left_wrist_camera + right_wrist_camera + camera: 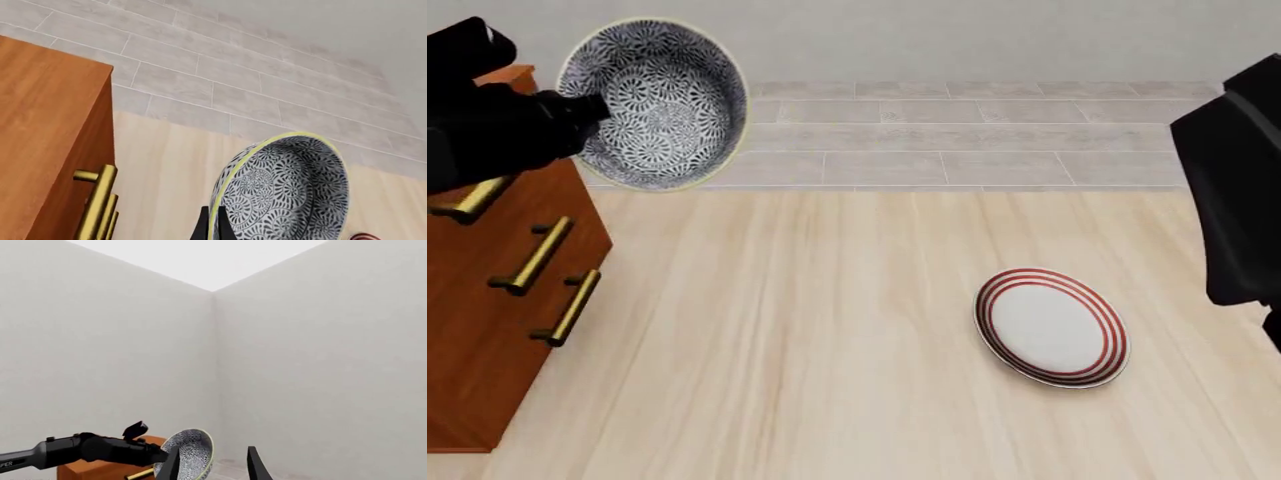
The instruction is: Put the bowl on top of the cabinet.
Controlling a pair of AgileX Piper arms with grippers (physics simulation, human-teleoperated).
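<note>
Two arms, one bowl [657, 102] held up beside the cabinet [494, 300].

Only the front view shows the plate [1052, 326] on the table [801, 340]. The left gripper [210, 227] pinches the bowl's rim, its fingers on either side; the bowl hangs tilted just off the cabinet's top corner. The right gripper [213, 465] is spread, holding nothing, well apart.

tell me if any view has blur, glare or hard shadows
Front view: sharp, even light, only a faint shadow under the red-ringed white plate. Left wrist view: crisp blue-and-white floral bowl, no glare. Right wrist view: mostly flat, featureless white walls.
</note>
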